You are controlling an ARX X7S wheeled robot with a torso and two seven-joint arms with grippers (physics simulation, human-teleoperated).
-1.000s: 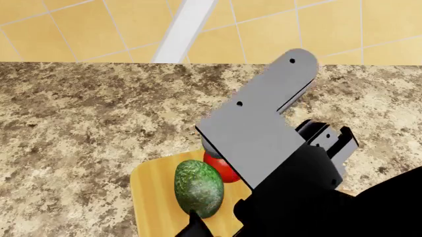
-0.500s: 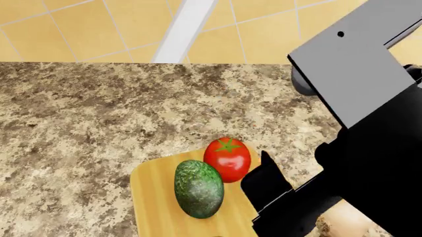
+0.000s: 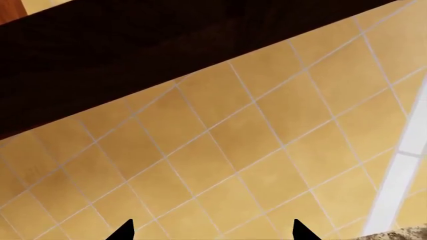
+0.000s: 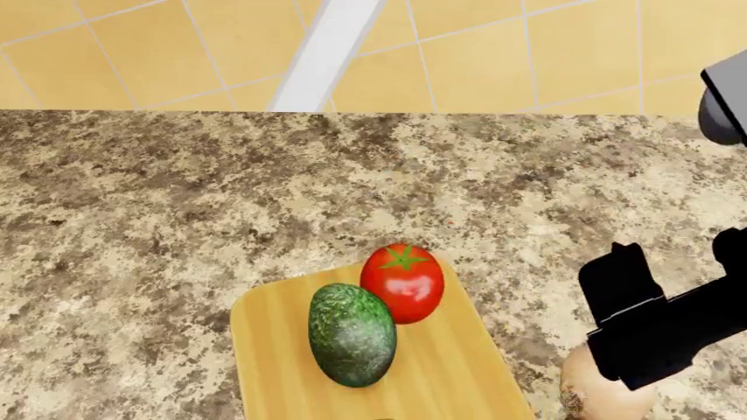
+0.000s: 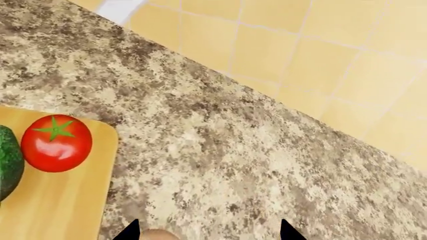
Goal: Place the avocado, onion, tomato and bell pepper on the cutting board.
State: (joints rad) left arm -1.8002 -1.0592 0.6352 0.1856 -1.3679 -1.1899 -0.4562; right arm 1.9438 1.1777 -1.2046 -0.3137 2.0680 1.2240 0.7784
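The light wooden cutting board [image 4: 438, 376] lies at the near edge of the counter. On it the dark green avocado [image 4: 352, 334] and the glossy red tomato [image 4: 404, 282] rest touching each other. Both also show in the right wrist view: tomato [image 5: 57, 143], avocado [image 5: 7, 165], cutting board [image 5: 63, 200]. To the right of the board the tan onion [image 4: 597, 395] sits on the counter, half hidden under my right arm's black fingers [image 4: 618, 276]. My right gripper [image 5: 208, 233] is open above the onion [image 5: 157, 235], holding nothing. My left gripper [image 3: 212, 233] is open, facing the tiled wall. The bell pepper is out of view.
The speckled granite counter [image 4: 175, 210] runs back to a yellow tiled wall [image 4: 491, 52] with a white vertical strip [image 4: 327, 52]. A dark cabinet underside [image 3: 133, 50] fills part of the left wrist view. A grey link of my right arm [image 4: 726, 105] shows at the right edge.
My right arm has swung off to the right, away from the board, uncovering the tomato beside the avocado. The onion has come into view beneath the gripper.
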